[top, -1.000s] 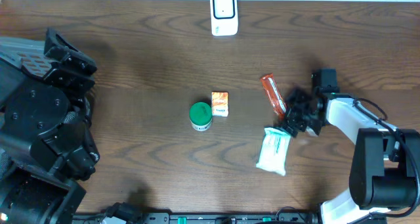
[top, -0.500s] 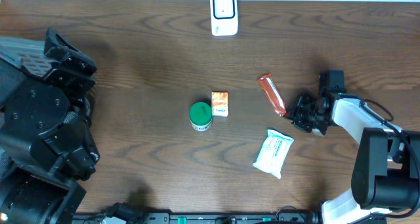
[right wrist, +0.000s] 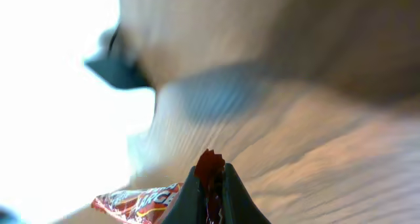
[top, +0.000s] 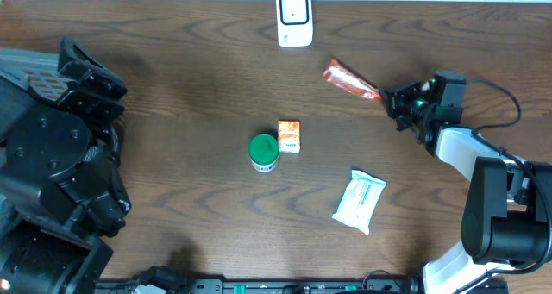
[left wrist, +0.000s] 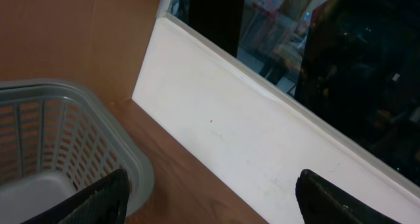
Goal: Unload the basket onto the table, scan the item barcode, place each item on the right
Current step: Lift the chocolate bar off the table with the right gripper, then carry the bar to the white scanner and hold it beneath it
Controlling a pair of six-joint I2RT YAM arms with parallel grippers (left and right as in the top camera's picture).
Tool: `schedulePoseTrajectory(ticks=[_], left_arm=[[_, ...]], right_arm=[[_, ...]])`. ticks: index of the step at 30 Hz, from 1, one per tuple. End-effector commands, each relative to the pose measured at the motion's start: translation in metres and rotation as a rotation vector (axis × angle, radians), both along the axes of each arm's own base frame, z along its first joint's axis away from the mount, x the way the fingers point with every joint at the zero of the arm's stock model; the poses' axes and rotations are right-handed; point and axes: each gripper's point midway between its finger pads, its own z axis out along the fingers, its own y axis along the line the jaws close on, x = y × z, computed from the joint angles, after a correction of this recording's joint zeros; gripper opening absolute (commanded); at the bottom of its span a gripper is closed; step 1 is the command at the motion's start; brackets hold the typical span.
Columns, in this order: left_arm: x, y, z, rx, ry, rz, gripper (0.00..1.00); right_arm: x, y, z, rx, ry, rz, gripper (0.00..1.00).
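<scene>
A red snack bar wrapper (top: 349,80) hangs above the table at the back right, and my right gripper (top: 387,97) is shut on its right end. The right wrist view shows the wrapper (right wrist: 141,201) pinched by its crimped end between the two fingers (right wrist: 211,192). The white barcode scanner (top: 294,18) stands at the table's back edge, left of the wrapper. My left gripper (left wrist: 210,194) is open and holds nothing; it looks at a wall far from the items. In the overhead view the left arm is a dark mass at the left edge.
A green round tub (top: 264,152) and a small orange box (top: 290,135) sit mid-table. A white wipes packet (top: 359,200) lies at the front right. A grey mesh basket (left wrist: 72,145) is beside the left gripper.
My right gripper shut on the red wrapper's end, lifted it off the table and carried it back and left toward the scanner. The wipes packet shifted slightly. The left arm has not moved.
</scene>
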Motion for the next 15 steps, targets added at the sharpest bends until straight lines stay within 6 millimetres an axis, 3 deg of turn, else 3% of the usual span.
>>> schedulePoseTrajectory(ticks=[1, 4, 10, 15], left_arm=[[-0.003, 0.004, 0.002, 0.014, 0.000, 0.018, 0.82], [-0.003, 0.004, 0.002, 0.014, 0.000, 0.018, 0.81], [-0.003, 0.004, 0.002, 0.015, 0.001, 0.018, 0.81], [-0.003, 0.004, 0.002, 0.014, 0.001, 0.018, 0.82]], right_arm=[[-0.005, 0.027, 0.024, 0.023, -0.130, 0.235, 0.01], [-0.004, 0.034, 0.033, 0.039, -0.177, 0.278, 0.02], [0.015, 0.052, 0.080, 0.003, -0.443, 0.350, 0.02], [0.038, 0.060, 0.096, -0.204, -0.588, 0.299, 0.02]])
